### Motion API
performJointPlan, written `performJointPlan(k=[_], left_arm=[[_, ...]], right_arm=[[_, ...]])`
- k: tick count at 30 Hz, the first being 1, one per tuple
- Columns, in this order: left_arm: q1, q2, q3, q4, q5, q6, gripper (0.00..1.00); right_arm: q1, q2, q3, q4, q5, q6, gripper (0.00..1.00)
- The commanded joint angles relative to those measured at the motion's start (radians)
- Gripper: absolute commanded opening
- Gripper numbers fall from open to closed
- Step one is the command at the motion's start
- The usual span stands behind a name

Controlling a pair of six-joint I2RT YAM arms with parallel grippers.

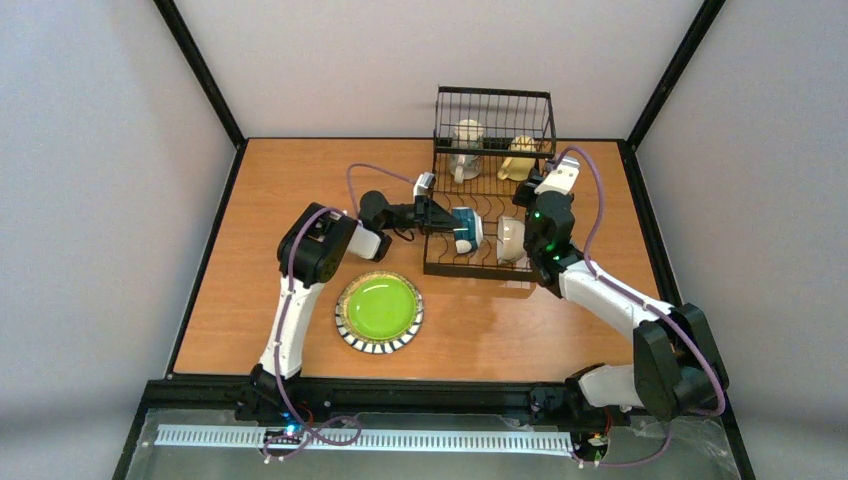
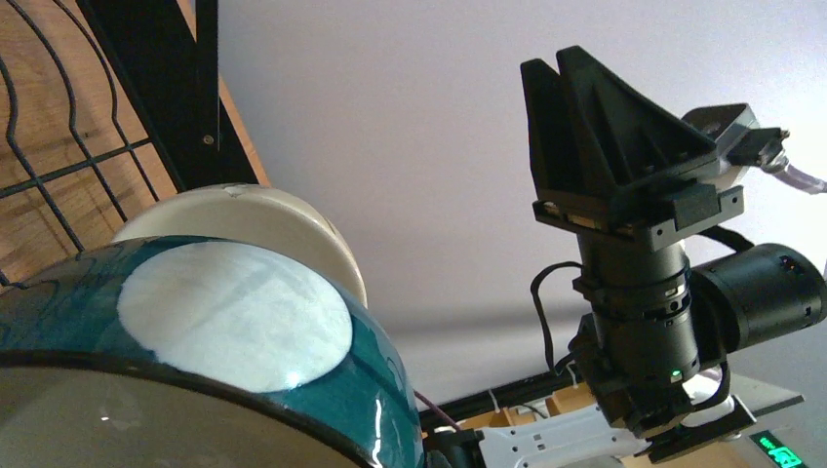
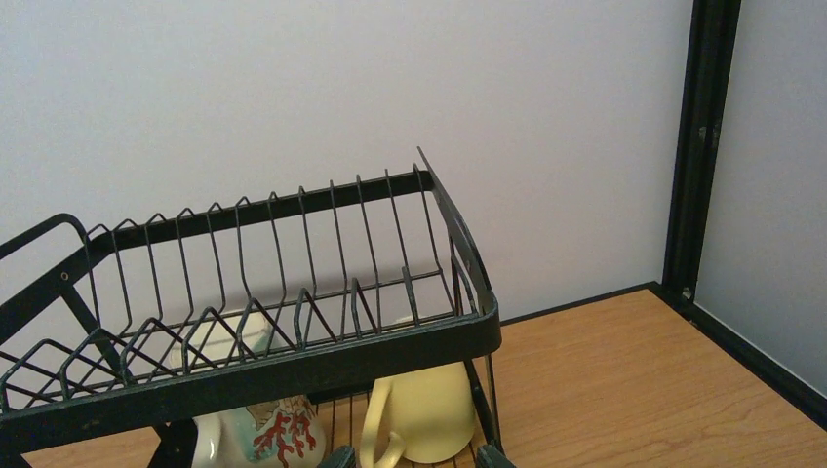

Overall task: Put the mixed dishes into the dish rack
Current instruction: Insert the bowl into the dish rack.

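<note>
Left end effector (image 1: 440, 215), pressed together, sits at the teal-banded cup (image 1: 465, 228) in the dish rack (image 1: 495, 95), with a cream-white bowl (image 1: 512, 238) just beyond it. Right end effector (image 1: 527, 192), spread and empty, faces the cream mug (image 3: 424, 409).

**A wooden table with two things on it**

The table (image 1: 300, 180) has an orange-brown wood top with a black frame around its edge. The black wire dish rack (image 1: 470, 272) stands on its far half, right of the middle. The lime-green plate (image 1: 379, 310) with a striped rim lies flat on the near half, left of the rack and apart from it.
</note>
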Motion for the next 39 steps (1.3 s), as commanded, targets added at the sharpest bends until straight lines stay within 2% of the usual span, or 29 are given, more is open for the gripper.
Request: performJointPlan(k=[1, 6, 14, 18, 20, 25, 26, 39], left_arm=[[0.02, 0.055, -0.009, 0.194, 0.006, -0.026, 0.0], [0.02, -0.001, -0.039, 0.06, 0.028, 0.084, 0.0], [0.02, -0.127, -0.047, -0.405, 0.069, 0.42, 0.0], [0.02, -0.159, -0.028, -0.585, 0.069, 0.546, 0.03], [0.02, -0.167, -0.023, -0.634, 0.066, 0.581, 0.07], [0.02, -0.176, -0.019, -0.729, 0.038, 0.642, 0.28], [0.02, -0.175, -0.018, -0.736, 0.039, 0.646, 0.29], [0.02, -0.174, 0.004, -0.792, 0.042, 0.676, 0.31]], right_arm=[[-0.011, 0.011, 0.021, 0.034, -0.002, 0.012, 0.7], [-0.011, 0.006, 0.022, 0.03, -0.004, 0.014, 0.7], [-0.011, -0.013, 0.021, 0.018, -0.02, 0.022, 0.7], [-0.011, -0.024, 0.018, 0.012, -0.022, 0.027, 0.7], [-0.011, -0.027, 0.016, 0.008, -0.024, 0.03, 0.7], [-0.01, -0.034, 0.015, 0.002, -0.029, 0.033, 0.7], [-0.01, -0.035, 0.015, 0.001, -0.029, 0.034, 0.7], [-0.01, -0.044, 0.012, -0.01, -0.032, 0.038, 0.7]])
